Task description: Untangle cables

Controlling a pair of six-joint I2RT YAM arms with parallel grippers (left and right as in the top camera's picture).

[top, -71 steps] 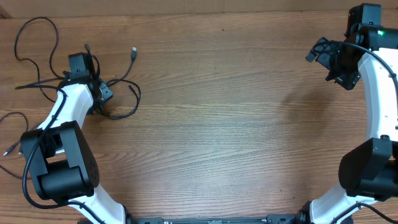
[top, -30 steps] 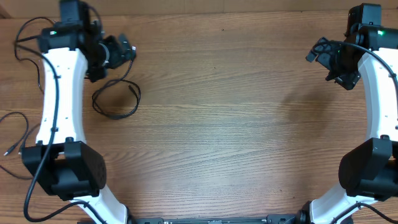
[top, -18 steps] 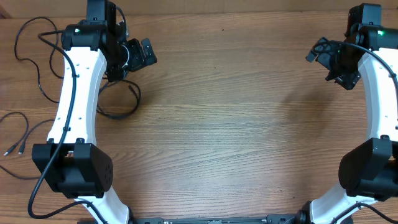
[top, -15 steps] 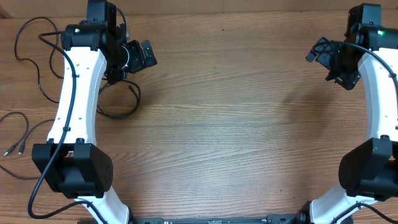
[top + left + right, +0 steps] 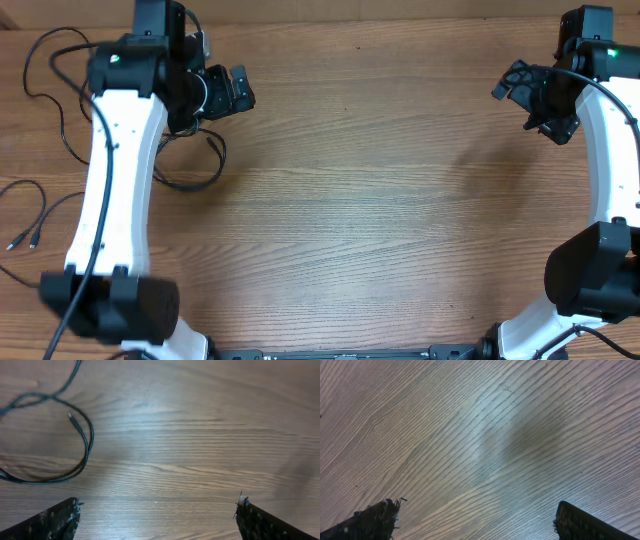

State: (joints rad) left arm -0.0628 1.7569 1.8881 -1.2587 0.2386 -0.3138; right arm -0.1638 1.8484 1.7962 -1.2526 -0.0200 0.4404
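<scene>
Lifted off the cables, left gripper hovers with jaws spread.

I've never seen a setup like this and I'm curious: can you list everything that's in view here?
cables: three as far as I can tell, black, thin, on the table's left side; one loops beside the left arm, the others lie nearer the left edge
table: one, brown wood, under everything
left arm: one, white with black joints, left side
right arm: one, white with black joints, right edge
left gripper: one, black, open, empty, near the looped cable
right gripper: one, black, open, empty, far right
</scene>
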